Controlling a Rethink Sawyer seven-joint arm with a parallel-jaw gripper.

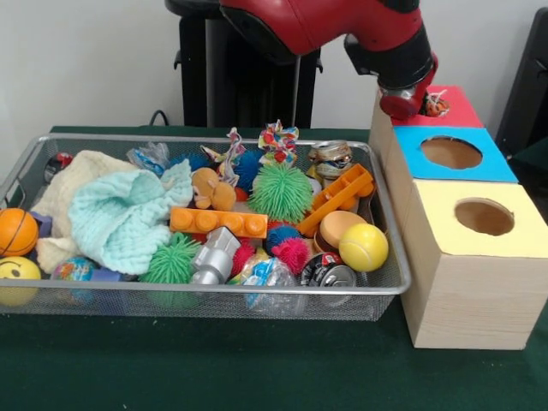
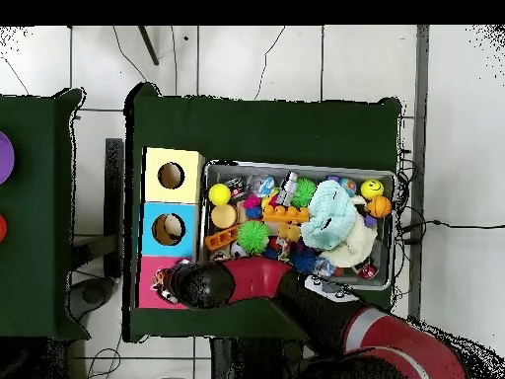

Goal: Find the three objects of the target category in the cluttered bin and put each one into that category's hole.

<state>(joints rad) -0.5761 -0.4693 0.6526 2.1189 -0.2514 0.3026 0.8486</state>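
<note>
One red arm (image 1: pixel 342 26) bends low over the red-topped box (image 1: pixel 454 110), tool (image 1: pixel 409 104) down.

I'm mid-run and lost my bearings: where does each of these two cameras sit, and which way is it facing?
Front view: sits across the table facing the robot, looking over the bin and three boxes; the red arm comes down from the top, gripper above the red-topped box, with something orange-striped at its tip.
Overhead view: sits above the table looking straight down, robot's base at the bottom; the arm reaches left to the red-topped box.
Shared: bin, all three boxes, arm, yellow ball.
</note>
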